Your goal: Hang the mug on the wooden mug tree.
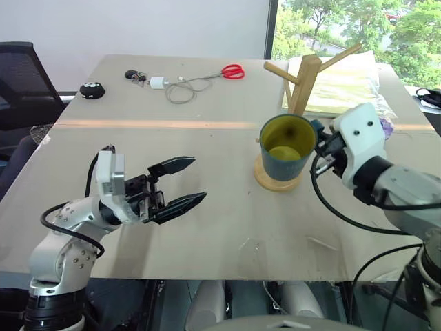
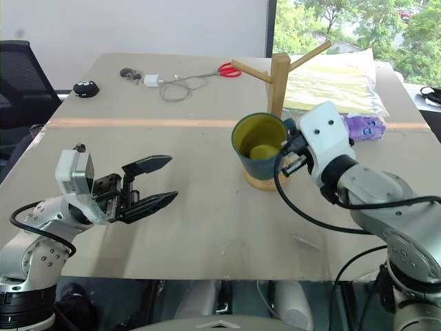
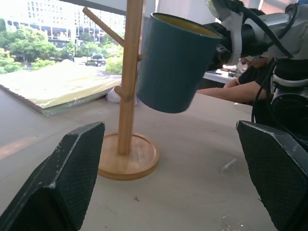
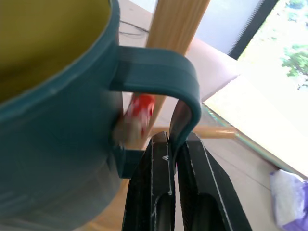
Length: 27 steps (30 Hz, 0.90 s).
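Note:
The dark teal mug [image 1: 286, 148] with a yellow-green inside hangs in the air, tilted, just in front of the wooden mug tree [image 1: 303, 83] and above its round base [image 1: 265, 181]. My right gripper [image 4: 174, 144] is shut on the mug's loop handle [image 4: 159, 72], coming in from the right. In the left wrist view the mug [image 3: 173, 62] sits close beside the post [image 3: 129, 72], near a short peg. A red tag [image 4: 139, 108] shows through the handle loop. My left gripper [image 1: 200, 178] stands open and holds nothing, low over the table, left of the mug.
Red scissors [image 1: 233, 71], a white charger with its cable [image 1: 179, 88], keys [image 1: 134, 74] and a black round object [image 1: 91, 89] lie at the table's far side. A yellow pad [image 1: 341, 83] lies behind the tree, a purple item [image 2: 364, 125] beside it. A chair [image 1: 17, 76] stands at the left.

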Each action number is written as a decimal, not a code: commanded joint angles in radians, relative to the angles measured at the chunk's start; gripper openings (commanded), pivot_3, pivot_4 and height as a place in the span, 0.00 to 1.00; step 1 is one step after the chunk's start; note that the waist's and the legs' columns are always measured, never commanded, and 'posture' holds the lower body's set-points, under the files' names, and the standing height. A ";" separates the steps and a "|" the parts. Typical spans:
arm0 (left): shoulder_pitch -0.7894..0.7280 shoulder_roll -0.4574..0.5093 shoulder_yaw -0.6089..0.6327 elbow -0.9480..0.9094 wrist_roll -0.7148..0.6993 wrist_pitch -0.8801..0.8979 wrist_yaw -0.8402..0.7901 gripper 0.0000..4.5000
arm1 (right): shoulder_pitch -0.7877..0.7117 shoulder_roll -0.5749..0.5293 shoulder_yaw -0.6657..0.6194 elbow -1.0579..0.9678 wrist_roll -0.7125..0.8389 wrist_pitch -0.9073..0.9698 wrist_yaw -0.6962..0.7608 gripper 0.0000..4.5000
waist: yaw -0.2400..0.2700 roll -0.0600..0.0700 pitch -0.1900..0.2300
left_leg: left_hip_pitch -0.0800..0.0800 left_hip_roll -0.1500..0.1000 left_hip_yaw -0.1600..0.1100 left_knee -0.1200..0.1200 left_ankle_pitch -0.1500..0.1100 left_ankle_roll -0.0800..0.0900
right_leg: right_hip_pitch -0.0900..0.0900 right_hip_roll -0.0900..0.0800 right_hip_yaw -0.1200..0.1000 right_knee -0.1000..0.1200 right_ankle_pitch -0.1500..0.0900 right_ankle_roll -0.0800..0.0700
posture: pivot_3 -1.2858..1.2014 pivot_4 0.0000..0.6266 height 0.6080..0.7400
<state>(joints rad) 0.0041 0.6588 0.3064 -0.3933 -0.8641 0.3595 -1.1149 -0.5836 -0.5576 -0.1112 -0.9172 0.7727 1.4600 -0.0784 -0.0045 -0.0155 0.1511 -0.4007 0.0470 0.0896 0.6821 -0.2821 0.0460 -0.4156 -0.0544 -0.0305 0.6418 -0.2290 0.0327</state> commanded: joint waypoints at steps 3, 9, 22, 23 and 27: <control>0.027 -0.016 0.006 -0.068 0.003 -0.014 0.043 1.00 | -0.113 0.050 0.076 0.079 -0.077 0.048 -0.008 0.31 | -0.009 0.000 0.000 | 0.000 0.000 0.000 0.000 0.000 0.000 | 0.000 0.000 0.000 0.000 0.001 0.001 | 0.52 0.24 1.00; 0.053 -0.030 0.013 -0.096 0.008 -0.016 0.094 1.00 | -0.037 -0.064 -0.020 0.035 -0.027 0.051 0.168 0.73 | -0.004 0.000 0.000 | 0.000 0.000 -0.001 0.000 0.000 0.000 | 0.000 0.000 -0.001 0.000 0.001 0.002 | 0.52 0.24 1.00; 0.152 0.038 0.043 -0.005 0.077 0.009 0.088 1.00 | 0.695 -0.247 -0.535 0.100 -0.013 -0.485 0.788 0.85 | -0.006 -0.001 0.000 | 0.002 0.000 -0.001 -0.002 -0.003 0.005 | 0.002 0.000 -0.001 -0.001 0.000 0.002 | 0.52 0.24 1.00; 0.172 0.051 0.051 0.017 0.102 -0.002 0.079 1.00 | 0.775 -0.245 -0.544 0.131 -0.064 -0.554 0.833 0.89 | -0.005 -0.002 0.000 | 0.002 0.000 -0.001 -0.002 -0.003 0.005 | 0.002 0.000 -0.001 -0.002 -0.002 0.004 | 0.52 0.24 1.00; 0.227 0.085 0.072 0.082 0.174 -0.030 0.058 1.00 | 0.956 -0.229 -0.549 0.258 -0.212 -0.806 0.935 0.99 | -0.005 -0.002 0.000 | 0.003 0.000 0.000 -0.001 -0.003 0.005 | 0.002 0.000 0.000 -0.001 -0.003 0.005 | 0.52 0.24 1.00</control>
<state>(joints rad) 0.2277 0.7284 0.3516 -0.3147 -0.7134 0.3604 -1.0407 0.3538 -0.7890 -0.6187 -0.6864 0.6206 0.7778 0.8111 -0.0099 -0.0179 0.1507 -0.3974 0.0473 0.0893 0.6808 -0.2851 0.0511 -0.4138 -0.0543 -0.0308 0.6408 -0.2318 0.0374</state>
